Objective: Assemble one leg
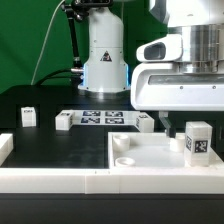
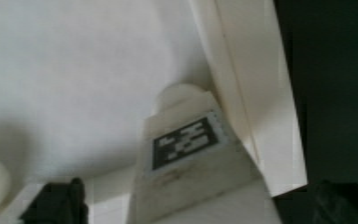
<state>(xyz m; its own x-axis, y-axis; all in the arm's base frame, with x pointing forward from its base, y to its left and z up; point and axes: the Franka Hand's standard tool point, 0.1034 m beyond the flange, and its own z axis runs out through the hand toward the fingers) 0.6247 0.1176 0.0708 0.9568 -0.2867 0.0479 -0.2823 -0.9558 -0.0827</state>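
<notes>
A leg [image 1: 197, 140], a small white block with a black-and-white tag, stands upright on the large white panel [image 1: 150, 160] near its right edge in the exterior view. My gripper [image 1: 160, 124] hangs just behind it, low over the panel, jaws open and empty. In the wrist view the same leg [image 2: 190, 140] shows between and ahead of my two dark fingertips [image 2: 60, 203], with the gripper [image 2: 202, 208] not closed on it. Two more legs [image 1: 28, 117] [image 1: 65, 122] lie on the black table at the exterior view's left.
The marker board [image 1: 105, 119] lies flat mid-table. The robot base [image 1: 103, 55] stands behind it. A low white fence [image 1: 40, 178] runs along the front left. The panel's rim [image 2: 247, 90] borders black table in the wrist view.
</notes>
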